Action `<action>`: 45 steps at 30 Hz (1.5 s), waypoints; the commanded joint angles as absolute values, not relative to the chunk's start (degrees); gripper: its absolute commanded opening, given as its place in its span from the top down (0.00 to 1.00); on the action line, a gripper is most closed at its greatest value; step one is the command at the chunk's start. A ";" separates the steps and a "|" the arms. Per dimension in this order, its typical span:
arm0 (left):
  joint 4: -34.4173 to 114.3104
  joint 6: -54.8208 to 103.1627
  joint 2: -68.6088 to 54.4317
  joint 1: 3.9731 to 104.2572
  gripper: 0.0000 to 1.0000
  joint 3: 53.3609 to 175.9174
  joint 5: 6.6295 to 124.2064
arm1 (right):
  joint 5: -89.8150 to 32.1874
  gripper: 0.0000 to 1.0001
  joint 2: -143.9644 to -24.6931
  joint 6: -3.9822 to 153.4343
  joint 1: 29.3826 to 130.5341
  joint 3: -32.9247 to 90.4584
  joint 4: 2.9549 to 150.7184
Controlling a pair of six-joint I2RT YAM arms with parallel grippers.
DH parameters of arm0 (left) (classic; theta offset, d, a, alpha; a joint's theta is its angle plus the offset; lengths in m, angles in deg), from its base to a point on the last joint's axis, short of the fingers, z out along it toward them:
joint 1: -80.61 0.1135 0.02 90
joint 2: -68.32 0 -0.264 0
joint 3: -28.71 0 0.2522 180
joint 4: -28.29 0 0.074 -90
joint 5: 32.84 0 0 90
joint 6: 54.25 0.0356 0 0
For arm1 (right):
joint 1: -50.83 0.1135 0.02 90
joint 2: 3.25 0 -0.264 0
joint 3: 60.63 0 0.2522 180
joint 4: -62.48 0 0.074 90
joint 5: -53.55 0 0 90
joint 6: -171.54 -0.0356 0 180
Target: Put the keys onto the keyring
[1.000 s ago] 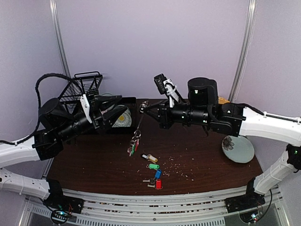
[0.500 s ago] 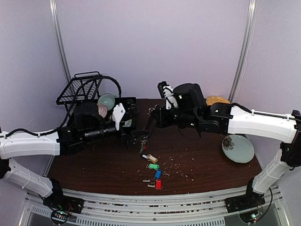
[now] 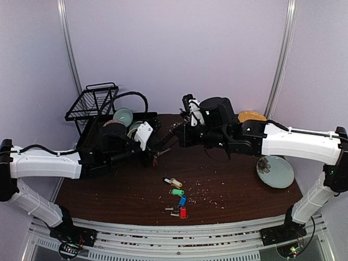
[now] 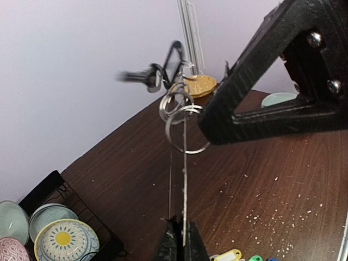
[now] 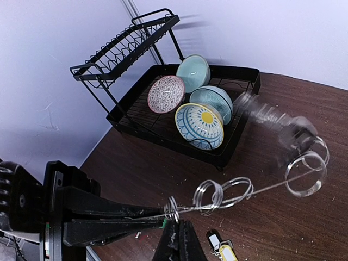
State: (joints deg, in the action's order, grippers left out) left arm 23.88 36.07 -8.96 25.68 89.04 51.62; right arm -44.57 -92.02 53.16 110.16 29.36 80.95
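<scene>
Above the bench: you have both hands meeting mid-air over the far centre, the keyring (image 4: 184, 163) stretched between them as a thin wire strung with small silvery rings.
Left hand (image 4: 179, 239): clamped tight on the wire, seen at the bottom of its own wrist view.
Right hand (image 5: 175, 239): pinched closed on the same wire, beside a cluster of rings.
Loose keys (image 3: 176, 198): tagged ones, yellow, green, blue and red, lie on the bench (image 3: 234, 185) near the front, well apart from both hands.
Step in hand: steadying or opening the keyring, I judge; no tagged key is being threaded yet.
Next move: you need one hand freed to fetch a key while the other keeps the wire.
Change: a second ago the ring hung from your right hand alone; your left hand has swung in, opened wide and shut on it.
</scene>
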 commanded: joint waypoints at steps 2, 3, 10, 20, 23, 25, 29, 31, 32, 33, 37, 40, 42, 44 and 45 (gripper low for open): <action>22.52 40.04 -6.58 25.97 1.00 89.19 44.40 | -42.12 1.00 -91.77 54.27 108.45 30.09 85.15; 23.72 41.35 -6.61 25.95 1.00 89.59 42.33 | -41.33 1.00 -91.61 54.06 107.78 29.77 86.17; 27.54 52.76 -7.82 25.66 1.00 91.41 32.84 | -28.54 1.00 -94.88 58.37 107.11 33.85 92.67; 30.58 67.95 -0.87 25.62 0.28 85.90 44.79 | -9.83 1.00 -96.05 51.17 101.52 34.31 98.81; 33.76 70.31 4.77 25.63 0.21 83.76 63.01 | -5.20 1.00 -95.39 42.68 101.18 27.58 88.34; 33.43 70.97 8.45 25.60 0.19 82.25 71.68 | -4.48 1.00 -95.43 39.70 101.05 26.15 85.41; 26.78 69.72 10.89 21.91 0.43 81.55 70.86 | -3.42 1.00 -96.38 35.84 100.99 25.86 84.75; 26.36 72.31 8.55 19.01 0.55 82.35 64.86 | -1.62 1.00 -96.86 33.56 100.81 25.90 83.87; 26.78 73.73 7.32 18.40 0.56 82.67 63.73 | -0.56 1.00 -97.07 32.04 100.68 25.83 83.16; 27.30 74.71 6.40 18.16 0.58 82.90 63.40 | 0.65 1.00 -97.30 30.72 100.59 25.67 82.53; 29.43 77.71 2.85 17.64 0.62 84.56 63.30 | 2.36 1.00 -98.35 26.99 100.33 26.05 82.66; 26.88 79.30 -0.80 16.12 0.66 85.14 56.06 | 2.15 1.00 -98.90 25.76 100.25 27.53 84.80; 24.73 80.04 -2.58 15.88 0.67 85.06 52.11 | 2.04 1.00 -99.04 25.12 100.23 28.53 85.77; 23.18 80.22 -4.27 15.93 0.71 85.09 48.35 | 1.25 1.00 -99.06 25.10 100.18 29.54 87.02; 22.49 79.70 -5.04 15.91 0.72 85.21 46.42 | 0.79 1.00 -98.97 25.11 100.19 29.89 87.47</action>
State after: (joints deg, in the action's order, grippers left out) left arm 28.53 78.05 -2.73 16.17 83.31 55.97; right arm 0.28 -99.39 27.08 100.57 26.43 86.46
